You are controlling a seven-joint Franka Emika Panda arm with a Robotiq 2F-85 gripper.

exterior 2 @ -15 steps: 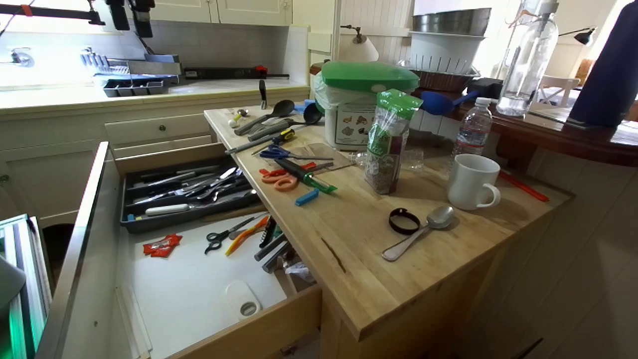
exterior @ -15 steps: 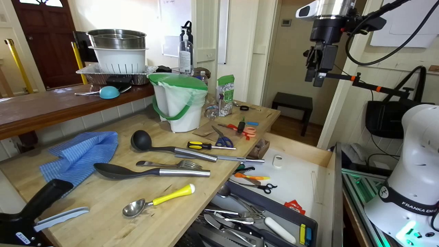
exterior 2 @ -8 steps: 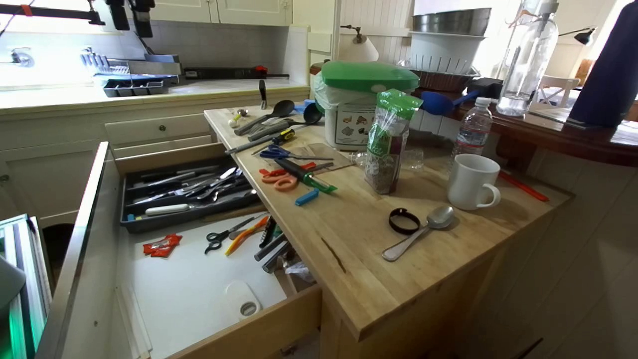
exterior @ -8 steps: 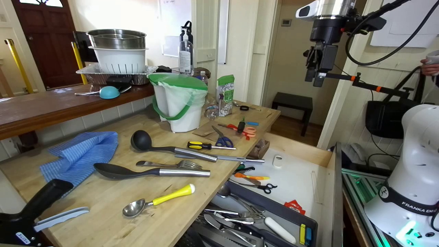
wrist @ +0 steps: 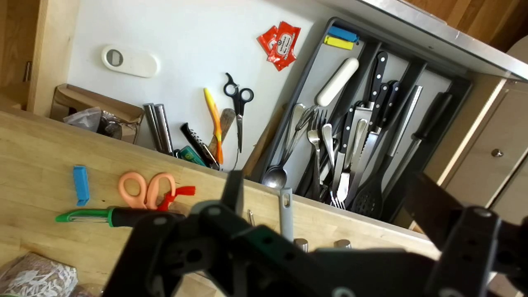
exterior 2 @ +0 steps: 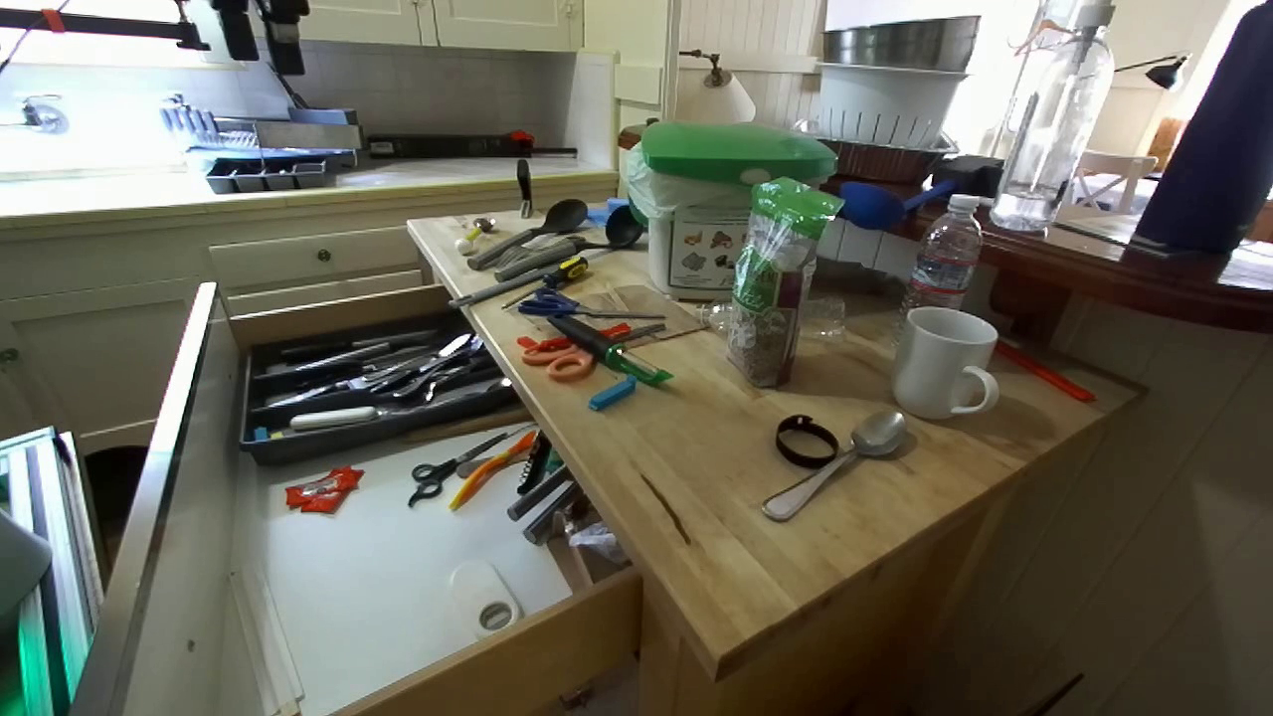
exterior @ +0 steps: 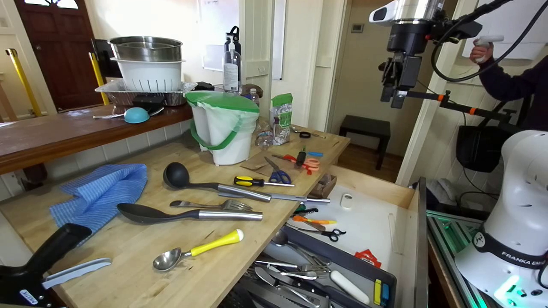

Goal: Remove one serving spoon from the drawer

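Observation:
The open drawer shows in both exterior views and in the wrist view. Its grey tray holds jumbled cutlery. A black slotted spoon with a steel handle lies in the tray. I cannot make out an all-black serving spoon; it is hidden or out of view. A black oval-headed spoon with a steel handle lies on the counter, beside a black ladle and a yellow-handled metal scoop. My gripper hangs high above the drawer, apart from everything. In the wrist view its fingers stand wide apart, empty.
The wooden counter overhangs the drawer's back part. A green-lidded bin, a green bag, a mug and a bottle stand on it. Scissors lie in the drawer. A person's hand shows behind the arm.
A person has come into view behind the robot at the right edge of an exterior view, a white object held up in one hand. The arm, gripper and utensils have not moved.

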